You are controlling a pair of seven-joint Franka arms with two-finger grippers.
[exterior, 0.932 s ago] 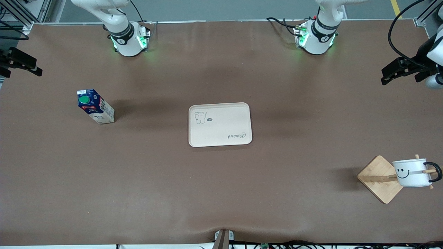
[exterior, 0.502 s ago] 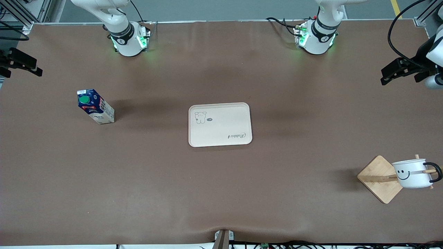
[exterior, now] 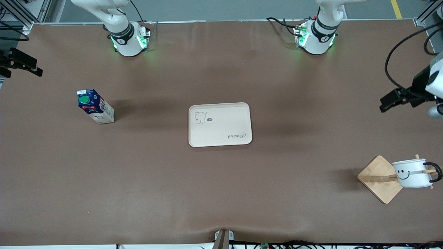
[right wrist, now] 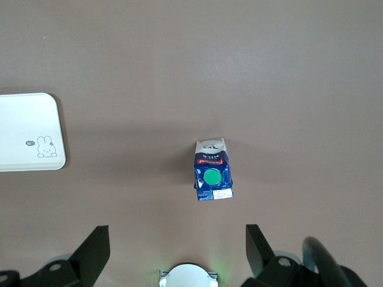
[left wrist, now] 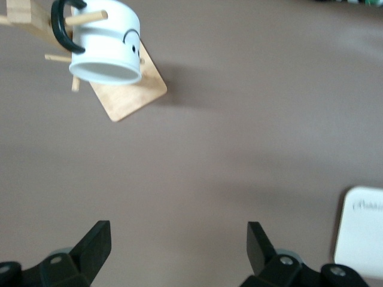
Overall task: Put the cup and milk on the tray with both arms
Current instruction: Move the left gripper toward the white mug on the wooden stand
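Left tool (left wrist: 178, 251) is spread wide, holding nothing, up over the brown counter (exterior: 221, 193) at the left arm's end. The small white smiley mug with black handle (exterior: 412, 173) hangs on a bamboo peg stand (exterior: 379, 178). Right tool (right wrist: 177, 254) is released too, above the upright dark-blue, green-capped milk carton (exterior: 95, 106). The cream rectangular tray (exterior: 220, 124) sits mid-counter between them, bare

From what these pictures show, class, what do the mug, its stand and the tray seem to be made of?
The cup: glossy white, thin white rim, so probably enamelled metal or glazed ceramic; which one is unclear.
The stand: pale bamboo or wood with visible grain, matte, with peg arms.
The tray: flat cream-beige, matte, rounded corners and printed drawing, likely plastic or a fibre composite.
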